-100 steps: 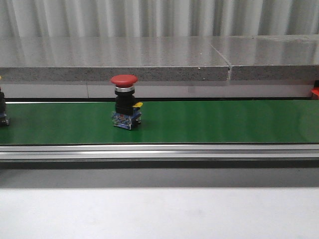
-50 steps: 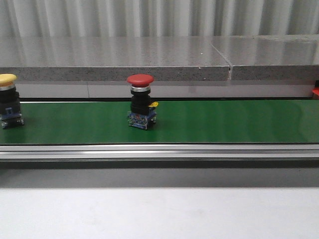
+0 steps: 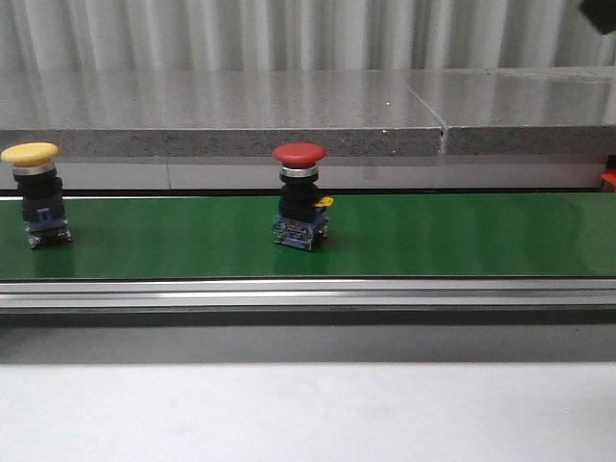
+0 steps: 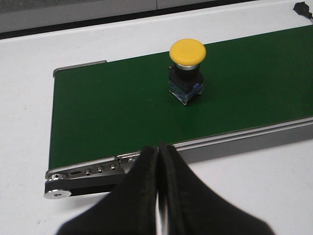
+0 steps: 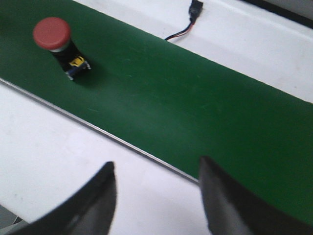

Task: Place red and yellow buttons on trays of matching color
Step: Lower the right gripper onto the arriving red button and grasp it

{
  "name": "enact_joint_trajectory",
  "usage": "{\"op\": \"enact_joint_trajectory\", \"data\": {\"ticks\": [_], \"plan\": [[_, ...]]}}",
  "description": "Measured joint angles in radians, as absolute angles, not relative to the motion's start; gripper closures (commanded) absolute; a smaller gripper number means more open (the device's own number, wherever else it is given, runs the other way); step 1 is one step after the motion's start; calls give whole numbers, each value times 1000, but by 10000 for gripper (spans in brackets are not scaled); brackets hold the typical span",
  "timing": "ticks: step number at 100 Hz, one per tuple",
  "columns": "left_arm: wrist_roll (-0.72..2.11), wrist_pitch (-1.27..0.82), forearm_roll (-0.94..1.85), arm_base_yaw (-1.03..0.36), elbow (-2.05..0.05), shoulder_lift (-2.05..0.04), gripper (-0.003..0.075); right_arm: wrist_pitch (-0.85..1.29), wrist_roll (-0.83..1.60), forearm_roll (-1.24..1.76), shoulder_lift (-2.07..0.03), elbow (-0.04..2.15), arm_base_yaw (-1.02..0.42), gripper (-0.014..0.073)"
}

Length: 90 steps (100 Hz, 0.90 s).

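Note:
A red button (image 3: 298, 197) with a mushroom cap stands upright on the green conveyor belt (image 3: 462, 236), left of its middle. A yellow button (image 3: 35, 194) stands upright near the belt's left end. In the left wrist view the yellow button (image 4: 187, 68) sits on the belt beyond my left gripper (image 4: 159, 147), which is shut and empty above the white table. My right gripper (image 5: 156, 165) is open and empty over the white table beside the belt, with the red button (image 5: 55, 43) far off on the belt. The trays are out of view.
A grey stone ledge (image 3: 289, 120) runs behind the belt and an aluminium rail (image 3: 308, 292) along its front. A red-orange sliver (image 3: 608, 179) shows at the right edge. A dark shape (image 3: 602, 14) pokes in at the top right corner. A cable (image 5: 188, 22) lies beyond the belt.
Both buttons have travelled to the right along the belt, and the yellow one has come fully into view. A dark shape has appeared in the top right corner.

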<state>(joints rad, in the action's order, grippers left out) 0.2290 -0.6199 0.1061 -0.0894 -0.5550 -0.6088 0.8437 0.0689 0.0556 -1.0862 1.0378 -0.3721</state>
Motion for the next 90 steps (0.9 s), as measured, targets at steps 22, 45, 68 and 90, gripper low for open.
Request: {"op": "enact_joint_trajectory", "data": {"ticks": [22, 45, 68, 90], "plan": [[229, -620, 106, -89, -555, -609, 741, 916, 70, 104, -1259, 1174, -411, -39], [229, -620, 106, -89, -555, -609, 741, 1033, 103, 124, -1428, 1308, -465, -39], [229, -620, 106, -89, -555, -609, 741, 1075, 161, 164, -1586, 1409, -486, -39], [229, -620, 106, -89, -555, -609, 741, 1063, 198, 166, -1710, 1468, -487, -39]]}}
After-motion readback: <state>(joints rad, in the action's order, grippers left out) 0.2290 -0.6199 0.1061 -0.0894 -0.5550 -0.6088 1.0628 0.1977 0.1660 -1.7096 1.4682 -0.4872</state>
